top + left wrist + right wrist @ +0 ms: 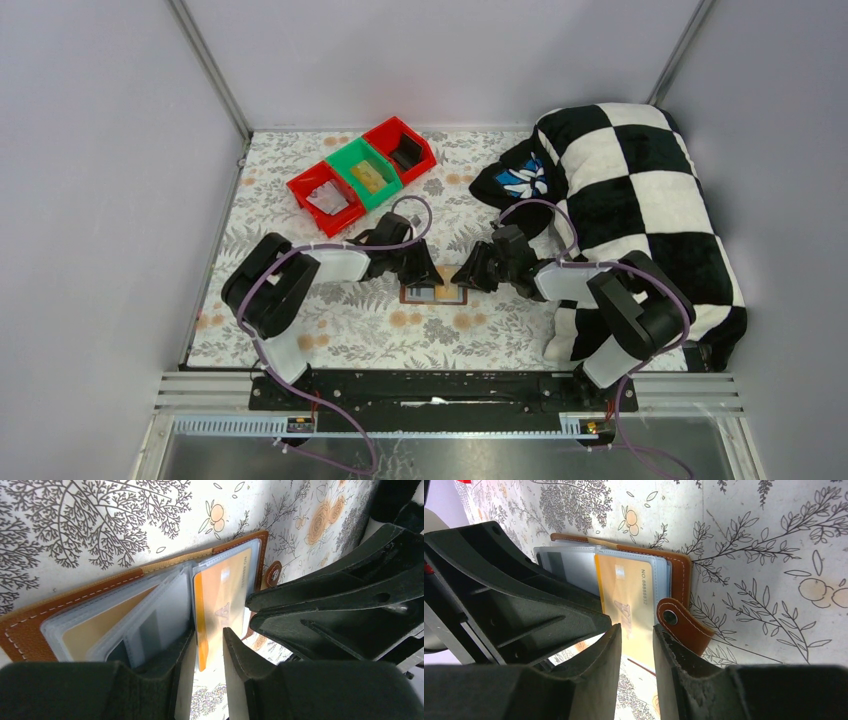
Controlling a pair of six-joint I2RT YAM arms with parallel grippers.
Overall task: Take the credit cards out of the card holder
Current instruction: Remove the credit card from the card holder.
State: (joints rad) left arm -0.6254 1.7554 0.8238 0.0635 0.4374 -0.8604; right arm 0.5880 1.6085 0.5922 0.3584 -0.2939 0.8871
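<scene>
The brown card holder [433, 294] lies open on the floral cloth between my two grippers. In the left wrist view it [75, 607] shows clear sleeves holding greyish cards [165, 615] and a yellow-orange card [220, 595]. That card lies within the holder's near edge. My left gripper [209, 631] is narrowly open, with the card's end showing in the gap between its fingers. My right gripper [636, 627] is also narrowly open over the same card [624, 592], beside the snap strap [681, 622]. The two grippers [428, 276] [464, 278] almost touch.
A row of red and green bins [362, 172] stands at the back left. A black-and-white chequered blanket [630, 190] fills the right side, close to the right arm. Grey walls enclose the table.
</scene>
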